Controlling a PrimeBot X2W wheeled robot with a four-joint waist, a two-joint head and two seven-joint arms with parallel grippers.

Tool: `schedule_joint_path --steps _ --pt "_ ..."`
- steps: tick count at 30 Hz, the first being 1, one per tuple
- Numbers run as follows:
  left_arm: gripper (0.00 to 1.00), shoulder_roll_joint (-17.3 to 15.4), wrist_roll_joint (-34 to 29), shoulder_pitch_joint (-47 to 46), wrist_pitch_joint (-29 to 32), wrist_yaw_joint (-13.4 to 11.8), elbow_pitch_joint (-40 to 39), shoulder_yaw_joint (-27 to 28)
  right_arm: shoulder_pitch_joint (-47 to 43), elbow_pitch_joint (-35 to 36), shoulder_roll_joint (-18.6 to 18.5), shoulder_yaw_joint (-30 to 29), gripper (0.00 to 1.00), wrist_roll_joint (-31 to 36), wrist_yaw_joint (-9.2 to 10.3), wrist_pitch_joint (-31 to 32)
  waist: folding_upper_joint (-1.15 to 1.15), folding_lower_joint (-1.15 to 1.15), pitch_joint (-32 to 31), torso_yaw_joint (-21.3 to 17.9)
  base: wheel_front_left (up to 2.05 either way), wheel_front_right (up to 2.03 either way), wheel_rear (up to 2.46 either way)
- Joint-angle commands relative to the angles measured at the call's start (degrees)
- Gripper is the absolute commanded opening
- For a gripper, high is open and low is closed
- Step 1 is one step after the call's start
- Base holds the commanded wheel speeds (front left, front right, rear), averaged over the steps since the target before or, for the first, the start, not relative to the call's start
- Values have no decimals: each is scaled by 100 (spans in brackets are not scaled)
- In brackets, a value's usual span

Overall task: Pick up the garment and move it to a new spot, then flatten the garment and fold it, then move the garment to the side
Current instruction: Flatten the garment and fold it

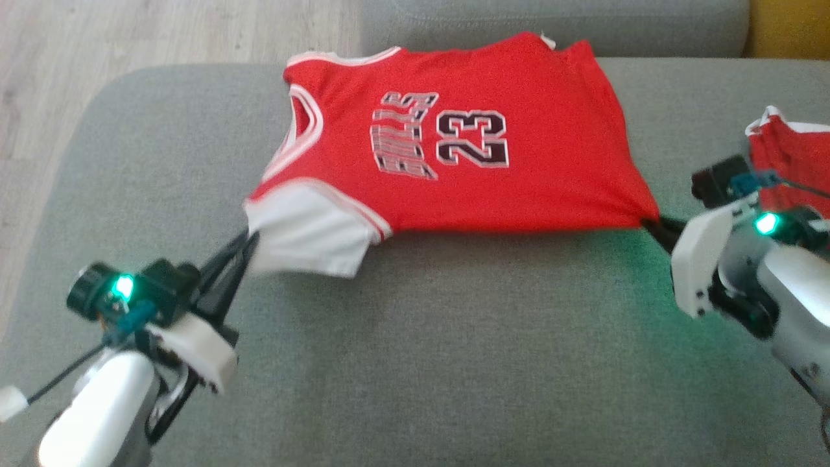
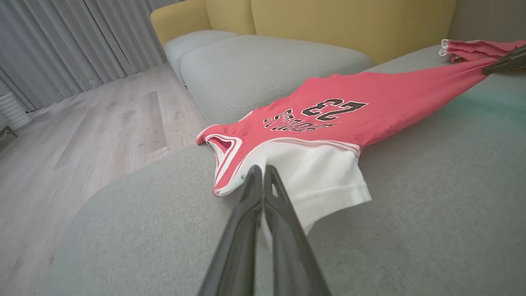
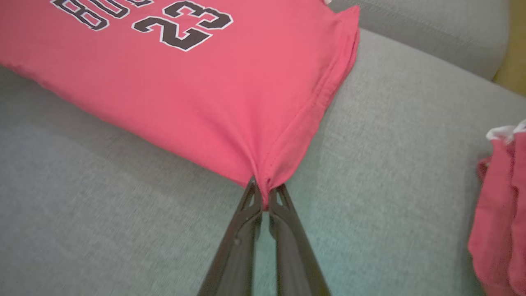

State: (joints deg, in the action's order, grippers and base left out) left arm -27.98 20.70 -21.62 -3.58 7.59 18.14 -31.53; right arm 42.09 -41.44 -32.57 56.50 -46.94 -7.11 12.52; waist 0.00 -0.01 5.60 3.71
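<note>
The garment (image 1: 454, 162) is a red jersey with white sleeves and the number 23, stretched across the grey sofa cushion (image 1: 421, 357). My left gripper (image 1: 248, 237) is shut on its white sleeve (image 2: 316, 181) at the shoulder end. My right gripper (image 1: 648, 224) is shut on the jersey's bottom hem corner (image 3: 265, 185). In the left wrist view the dark fingers (image 2: 263, 193) pinch the sleeve edge, and the garment (image 2: 349, 111) runs taut towards the other gripper (image 2: 503, 65) at the upper right. The near edge is lifted a little off the cushion.
A second red and white cloth (image 1: 791, 155) lies on the cushion at the right, close to my right arm. Wooden floor (image 1: 97, 65) lies beyond the cushion's left edge. A yellow sofa back (image 2: 349, 24) and further grey cushions (image 2: 254, 57) stand behind.
</note>
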Motion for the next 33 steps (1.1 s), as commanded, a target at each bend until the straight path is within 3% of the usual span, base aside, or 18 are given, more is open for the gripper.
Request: schedule_joint_path --steps 1,11,16,23,33 --pt "0 -354 73 -58 146 -10 -361 235 -52 295 -307 51 0 -196 -37 98 0 1 -104 -11 0 0 0" --pt "0 -795 543 931 904 -92 -1694 206 -521 1463 -1010 455 0 -1052 -37 800 0 1 -374 -56 0 0 0" --pt "0 -922 612 1040 1105 -227 -2222 275 -571 1870 -1227 462 0 -1199 -37 869 0 1 -339 -44 0 0 0" --pt "0 -860 581 561 1171 -258 -2215 344 -316 1886 -1112 258 0 -1064 -37 813 0 1 -12 -46 0 0 0" --pt "0 -765 672 -686 1241 -90 -1349 286 122 1514 -767 -182 0 -985 -37 753 0 1 464 -115 0 0 0"
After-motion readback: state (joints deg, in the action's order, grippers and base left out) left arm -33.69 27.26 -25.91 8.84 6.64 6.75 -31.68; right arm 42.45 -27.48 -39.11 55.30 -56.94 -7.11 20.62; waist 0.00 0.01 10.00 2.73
